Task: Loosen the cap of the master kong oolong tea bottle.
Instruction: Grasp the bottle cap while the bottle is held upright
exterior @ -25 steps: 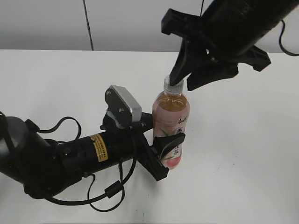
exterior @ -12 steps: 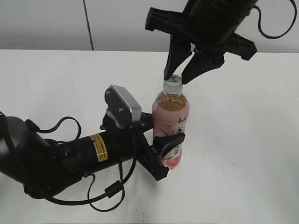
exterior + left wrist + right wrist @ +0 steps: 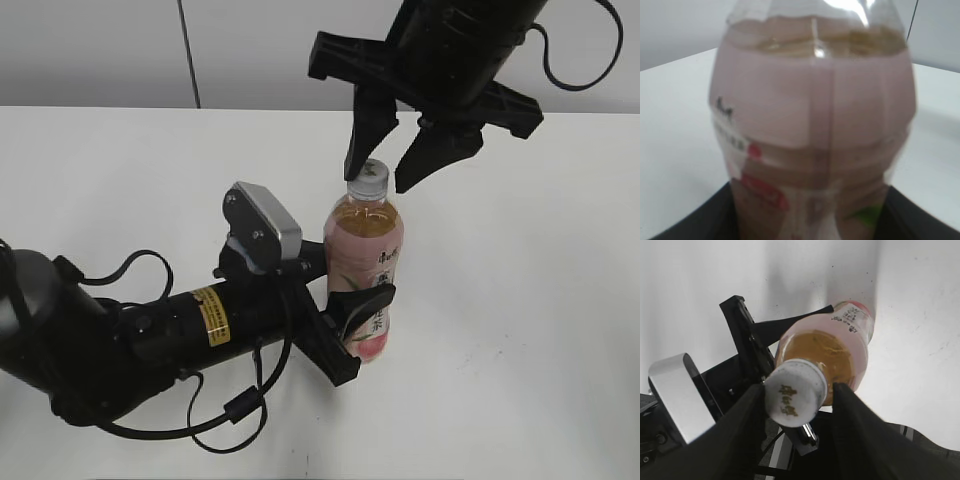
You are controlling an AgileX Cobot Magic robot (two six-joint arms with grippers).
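The master kong oolong tea bottle (image 3: 365,265) stands upright on the white table, amber tea inside, pink label with peach picture. My left gripper (image 3: 355,322) is shut on its lower body from the left; in the left wrist view the bottle (image 3: 812,115) fills the frame between the black fingers (image 3: 695,222). The white cap (image 3: 368,178) sits on the neck. My right gripper (image 3: 386,172) hangs above it, open, one finger on each side of the cap. In the right wrist view the cap (image 3: 795,399) lies between the fingers (image 3: 740,432), close to the left one, with a gap to the right one.
The white table (image 3: 520,330) runs to a grey wall at the back. The left arm with its silver camera block (image 3: 265,228) and loose cables (image 3: 235,410) lies across the table's front left.
The right gripper, part open at the cap a second ago, has opened wider, turned about its axis and now straddles the cap. The left gripper and bottle have stayed put.
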